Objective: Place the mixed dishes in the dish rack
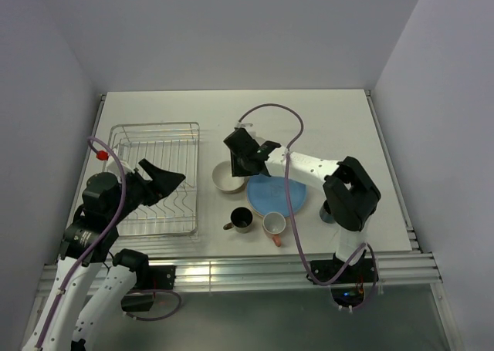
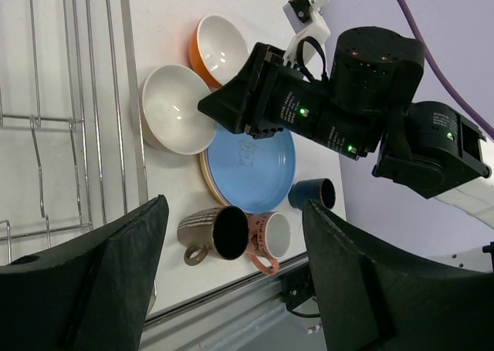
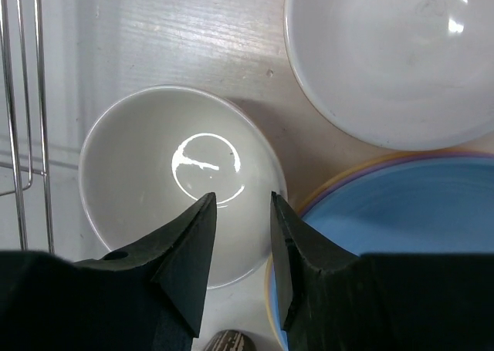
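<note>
Left gripper (image 2: 233, 212) hangs over the right half of the dish rack (image 1: 154, 127), fingers spread wide, holding nothing. Right gripper (image 3: 241, 204) is low over the cream bowl (image 3: 154, 181), just right of the rack. Its fingers are narrowed to a small gap, seemingly astride the bowl's rim; can't tell if they pinch it. Orange-sided bowl (image 2: 220, 46) also sits right of the rack, just past the cream one. Blue plate (image 1: 276, 194) tops a stack further right of the rack. Brown mug (image 1: 241, 220) and pink mug (image 1: 274, 224) sit off the rack's near right corner. Dark blue mug (image 2: 312, 193) is farthest from the rack.
</note>
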